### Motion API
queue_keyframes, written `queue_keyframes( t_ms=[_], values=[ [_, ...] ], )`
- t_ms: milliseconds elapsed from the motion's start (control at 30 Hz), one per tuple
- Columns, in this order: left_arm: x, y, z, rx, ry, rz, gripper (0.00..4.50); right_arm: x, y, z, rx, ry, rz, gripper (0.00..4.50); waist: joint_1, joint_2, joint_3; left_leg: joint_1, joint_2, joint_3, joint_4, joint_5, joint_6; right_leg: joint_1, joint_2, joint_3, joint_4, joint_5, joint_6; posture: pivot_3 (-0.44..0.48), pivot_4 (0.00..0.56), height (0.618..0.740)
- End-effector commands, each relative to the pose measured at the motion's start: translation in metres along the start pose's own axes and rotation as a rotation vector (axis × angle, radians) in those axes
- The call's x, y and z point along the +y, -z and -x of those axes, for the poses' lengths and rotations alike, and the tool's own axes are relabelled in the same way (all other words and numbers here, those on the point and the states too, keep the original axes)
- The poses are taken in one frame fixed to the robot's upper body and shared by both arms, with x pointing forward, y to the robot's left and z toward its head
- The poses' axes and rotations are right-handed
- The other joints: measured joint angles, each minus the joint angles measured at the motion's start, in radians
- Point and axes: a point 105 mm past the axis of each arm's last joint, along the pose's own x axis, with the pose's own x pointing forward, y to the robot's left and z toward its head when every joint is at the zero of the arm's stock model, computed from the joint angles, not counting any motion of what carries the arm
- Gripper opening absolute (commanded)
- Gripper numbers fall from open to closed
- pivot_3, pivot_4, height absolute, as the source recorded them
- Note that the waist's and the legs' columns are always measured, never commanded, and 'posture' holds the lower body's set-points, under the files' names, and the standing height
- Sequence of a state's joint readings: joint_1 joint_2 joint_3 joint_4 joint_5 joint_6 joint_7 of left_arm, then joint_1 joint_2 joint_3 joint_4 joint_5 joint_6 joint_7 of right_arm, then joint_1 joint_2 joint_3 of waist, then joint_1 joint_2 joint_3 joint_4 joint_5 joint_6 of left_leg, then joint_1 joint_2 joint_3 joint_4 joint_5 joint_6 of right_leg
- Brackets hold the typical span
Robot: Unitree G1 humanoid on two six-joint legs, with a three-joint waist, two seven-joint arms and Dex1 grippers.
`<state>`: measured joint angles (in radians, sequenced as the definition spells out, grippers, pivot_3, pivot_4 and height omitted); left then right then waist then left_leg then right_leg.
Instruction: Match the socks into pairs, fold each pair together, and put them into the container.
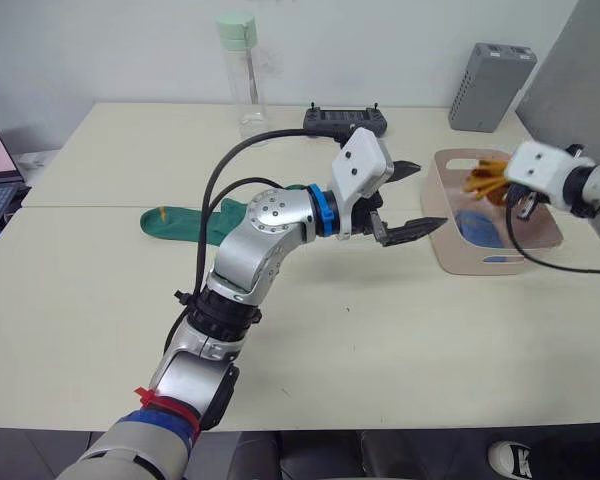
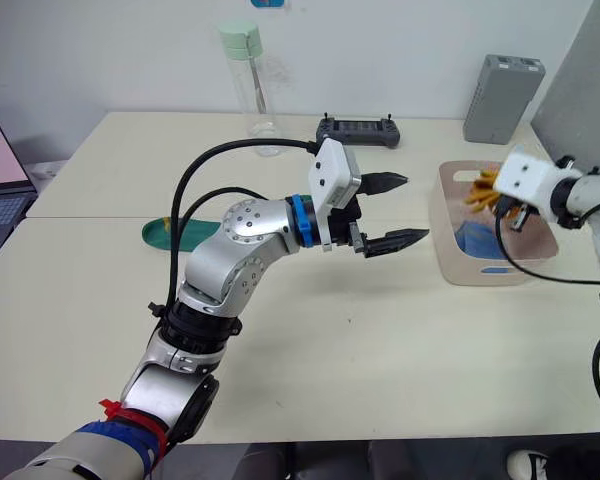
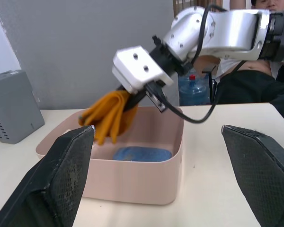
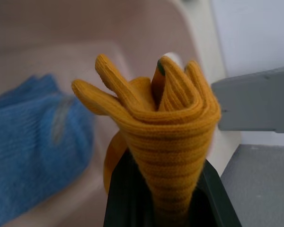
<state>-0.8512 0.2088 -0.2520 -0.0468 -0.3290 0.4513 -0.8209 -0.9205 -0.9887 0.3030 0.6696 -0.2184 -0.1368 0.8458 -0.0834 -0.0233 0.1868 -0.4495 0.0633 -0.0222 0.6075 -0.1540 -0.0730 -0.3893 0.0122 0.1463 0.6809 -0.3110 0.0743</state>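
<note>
In the left eye view, you had the right gripper (image 1: 521, 205) clamped on the folded mustard yellow pair (image 1: 486, 181), held above the far half of the pink container (image 1: 442, 232), which stood near the right edge of the table (image 1: 380, 350). The bundle hung over the tub's opening, so the release called for a short descent and little sideways travel. The folded blue pair (image 1: 475, 226) already lay on the tub floor, nearer the front wall. The left gripper (image 1: 410, 200) hovered with its jaws wide apart and empty, just beside the tub's left wall. A dark green sock (image 1: 180, 220) lay flat toward the table's left half, its long axis parallel to the far edge and partly hidden behind the left arm; that arm was the nearer one to it.

In the right eye view, a clear bottle (image 2: 252, 85), a black controller (image 2: 359, 131) and a grey ribbed box (image 2: 503, 98) stood along the far edge, the box close behind the tub. Nothing blocked the drop.

In the left wrist view, the yellow bundle hung partly inside the tub's rim, beside and above the blue pair.

In the right wrist view, the fingers (image 4: 118, 198) pinched the bundle's folded end, with loose folds fanning outward over the tub.
</note>
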Motion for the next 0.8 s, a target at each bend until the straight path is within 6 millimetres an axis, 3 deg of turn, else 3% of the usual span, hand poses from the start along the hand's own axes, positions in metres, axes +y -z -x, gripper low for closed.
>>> queue_keyframes(
  t_ms=[33,100,267,533,667,800],
  values=[
    [-0.007,-0.006,0.004,-0.013,0.022,-0.03,4.46,0.004,-0.005,-0.001,-0.013,-0.02,0.143,0.0,0.0,0.0,0.0,0.0,0.0,0.0,0.0,0.0,0.0,0.0,0.0,0.0,0.0,0.0,0.0,0.0,0.15,0.74],
    [-0.008,-0.005,0.006,-0.007,0.025,-0.03,4.46,0.012,-0.005,-0.004,-0.021,-0.062,0.166,0.0,0.001,0.001,0.0,0.0,0.0,0.0,0.001,0.0,0.0,0.0,0.0,0.0,0.0,0.0,0.0,0.0,0.15,0.74],
    [-0.006,-0.005,0.01,-0.002,0.013,-0.023,4.5,0.021,-0.011,0.004,-0.056,-0.186,0.132,1.64,0.005,0.001,0.0,0.0,0.0,-0.001,0.001,0.0,0.0,0.002,0.0,-0.001,0.0,0.0,0.0,0.0,0.15,0.74],
    [-0.006,-0.004,0.01,0.002,0.029,-0.029,4.5,-0.005,-0.03,0.049,-0.104,-0.328,0.03,4.48,0.013,0.004,0.002,0.0,0.0,-0.001,0.002,0.0,0.0,0.003,0.0,-0.002,0.0,0.001,0.0,0.0,0.15,0.74],
    [-0.01,-0.005,0.008,-0.007,0.047,-0.03,4.5,-0.021,-0.027,0.066,-0.07,-0.327,-0.001,4.48,0.015,0.004,0.002,0.001,0.0,-0.002,0.002,0.0,0.0,0.003,0.0,-0.002,0.001,0.001,0.0,0.0,0.15,0.74],
    [-0.011,-0.006,0.005,-0.013,0.054,-0.033,4.5,-0.035,-0.028,0.051,-0.085,-0.207,-0.014,4.48,0.012,0.004,0.002,0.001,0.0,-0.001,0.002,0.0,0.0,0.003,-0.001,-0.002,0.0,0.001,0.0,0.0,0.15,0.74]
  ],
)
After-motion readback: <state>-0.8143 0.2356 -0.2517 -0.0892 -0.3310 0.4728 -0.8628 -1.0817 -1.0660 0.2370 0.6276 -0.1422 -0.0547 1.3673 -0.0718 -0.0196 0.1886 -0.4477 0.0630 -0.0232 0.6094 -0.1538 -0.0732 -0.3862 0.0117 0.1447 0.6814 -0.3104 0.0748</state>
